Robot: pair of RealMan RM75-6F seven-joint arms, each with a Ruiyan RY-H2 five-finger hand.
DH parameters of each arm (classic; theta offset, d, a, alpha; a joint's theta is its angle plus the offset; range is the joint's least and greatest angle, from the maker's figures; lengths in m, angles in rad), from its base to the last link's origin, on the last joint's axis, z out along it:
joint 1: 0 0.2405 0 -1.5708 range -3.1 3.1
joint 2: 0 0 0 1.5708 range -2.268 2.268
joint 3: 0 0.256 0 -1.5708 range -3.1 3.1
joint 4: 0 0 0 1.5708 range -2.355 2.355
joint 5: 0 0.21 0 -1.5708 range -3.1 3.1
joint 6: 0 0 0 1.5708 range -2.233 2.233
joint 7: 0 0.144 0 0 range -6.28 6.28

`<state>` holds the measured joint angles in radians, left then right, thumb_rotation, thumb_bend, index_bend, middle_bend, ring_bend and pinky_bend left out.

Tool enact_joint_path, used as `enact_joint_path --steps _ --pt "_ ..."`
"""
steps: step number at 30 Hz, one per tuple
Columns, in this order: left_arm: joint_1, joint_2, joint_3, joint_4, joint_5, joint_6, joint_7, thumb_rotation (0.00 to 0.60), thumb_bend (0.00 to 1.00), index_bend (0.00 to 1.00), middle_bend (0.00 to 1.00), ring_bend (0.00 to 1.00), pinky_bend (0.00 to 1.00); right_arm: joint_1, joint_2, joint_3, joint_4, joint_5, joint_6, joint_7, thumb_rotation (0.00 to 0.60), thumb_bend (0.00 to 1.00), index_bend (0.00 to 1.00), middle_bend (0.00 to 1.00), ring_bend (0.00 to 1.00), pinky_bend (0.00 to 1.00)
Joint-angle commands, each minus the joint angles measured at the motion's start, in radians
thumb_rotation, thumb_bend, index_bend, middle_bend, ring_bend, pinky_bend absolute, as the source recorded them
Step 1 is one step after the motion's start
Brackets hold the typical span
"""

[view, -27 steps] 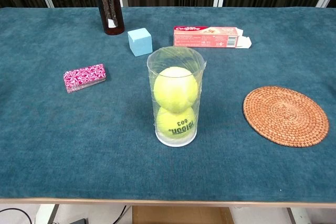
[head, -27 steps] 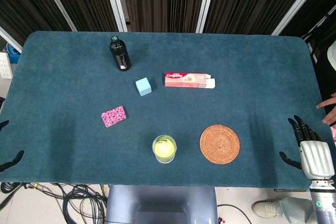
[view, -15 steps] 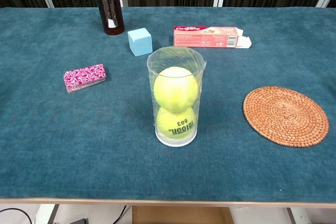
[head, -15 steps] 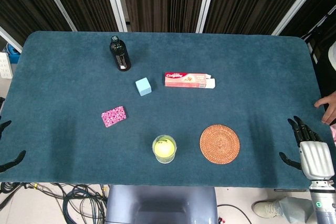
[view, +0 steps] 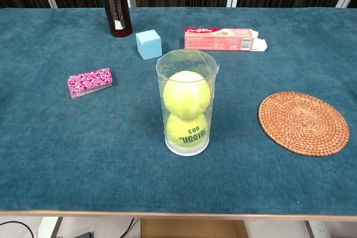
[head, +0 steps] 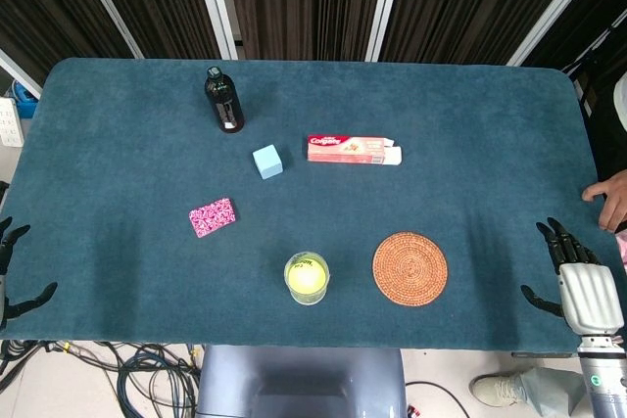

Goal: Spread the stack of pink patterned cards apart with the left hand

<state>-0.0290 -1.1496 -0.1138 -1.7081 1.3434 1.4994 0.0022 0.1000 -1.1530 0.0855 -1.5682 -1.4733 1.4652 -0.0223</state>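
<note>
Your stack of pink patterned cards (head: 213,216) sits squared and unspread on the teal felt table (head: 470,124), left of the clear plastic tube of yellow tennis balls (view: 186,104). Your left hand (head: 10,276) has edged in, fingers apart, holding nothing; your right hand (head: 578,281) stays still, open and empty.

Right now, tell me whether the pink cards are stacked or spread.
Stacked. The pink patterned cards sit as one neat block, their edges layered in the chest view, and the left hand is off at the table's edge.
</note>
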Motion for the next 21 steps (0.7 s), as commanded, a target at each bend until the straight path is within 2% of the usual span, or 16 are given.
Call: enact_joint_path --steps 1,4,9,15,21 --pt "-0.039 0.025 -0.031 -0.041 -0.062 -0.063 0.037 0.6 0.17 0.21 0.12 0.0 0.05 0.0 0.002 -0.002 -0.001 -0.004 0.0 0.003 0.6 0.17 0.09 0.05 0.15 0.28" --pt "-0.135 0.073 -0.084 -0.111 -0.142 -0.188 0.137 0.6 0.17 0.22 0.12 0.0 0.05 0.001 0.003 -0.001 -0.001 -0.001 -0.003 0.005 0.6 0.17 0.09 0.05 0.15 0.28" --pt "-0.329 0.145 -0.196 -0.203 -0.421 -0.417 0.271 0.6 0.17 0.25 0.12 0.0 0.05 -0.004 0.005 -0.004 -0.003 -0.005 0.005 0.012 0.6 0.17 0.09 0.05 0.15 0.28" --pt "-0.508 0.128 -0.225 -0.232 -0.727 -0.5 0.463 0.6 0.17 0.28 0.12 0.0 0.05 -0.003 0.006 0.0 -0.001 0.003 0.001 0.016 0.6 0.17 0.09 0.05 0.15 0.28" --pt "-0.697 0.066 -0.225 -0.219 -1.046 -0.47 0.631 0.6 0.19 0.3 0.11 0.0 0.04 -0.001 0.006 0.002 0.0 0.009 -0.006 0.017 0.6 0.17 0.09 0.05 0.15 0.28"
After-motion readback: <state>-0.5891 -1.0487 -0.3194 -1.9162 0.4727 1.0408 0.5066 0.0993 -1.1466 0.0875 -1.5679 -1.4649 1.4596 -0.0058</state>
